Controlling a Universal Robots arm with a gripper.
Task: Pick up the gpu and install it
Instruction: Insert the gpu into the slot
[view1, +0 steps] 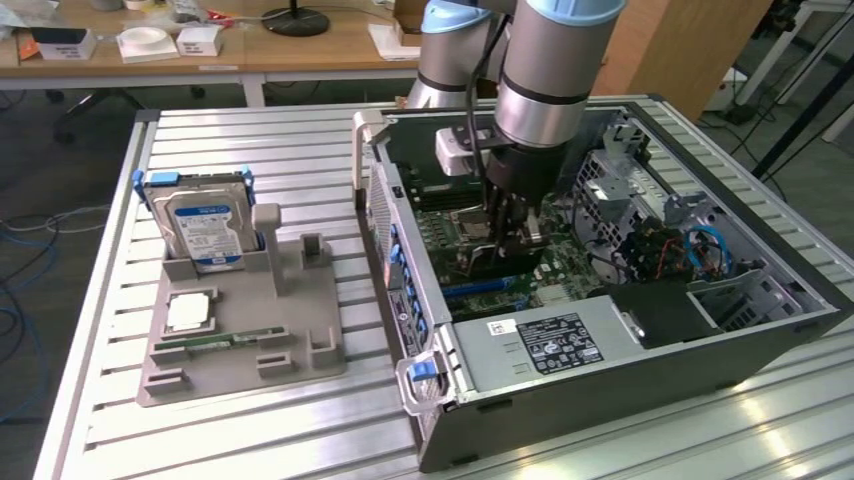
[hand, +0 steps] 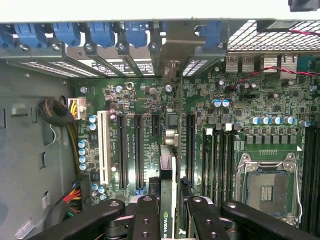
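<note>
My gripper (hand: 170, 202) is shut on the gpu (hand: 167, 170), a thin black card seen edge-on with an NVIDIA label between the two black fingers (hand: 145, 215). The card hangs just above the green motherboard (hand: 150, 100), lined up between the long black expansion slots (hand: 137, 150), its far end toward the rear bracket openings. In the exterior view the gripper (view1: 514, 235) reaches down into the open computer case (view1: 747, 340) with the gpu (view1: 483, 262) held low over the board.
A grey fixture (view1: 240, 350) on the slatted table at the exterior view's left holds a silver hard drive (view1: 207, 230), a green memory stick (view1: 220, 343) and a processor chip (view1: 187, 312). Inside the case are the power supply (view1: 547, 345), an open processor socket (hand: 267, 185) and cable bundles (hand: 55, 112).
</note>
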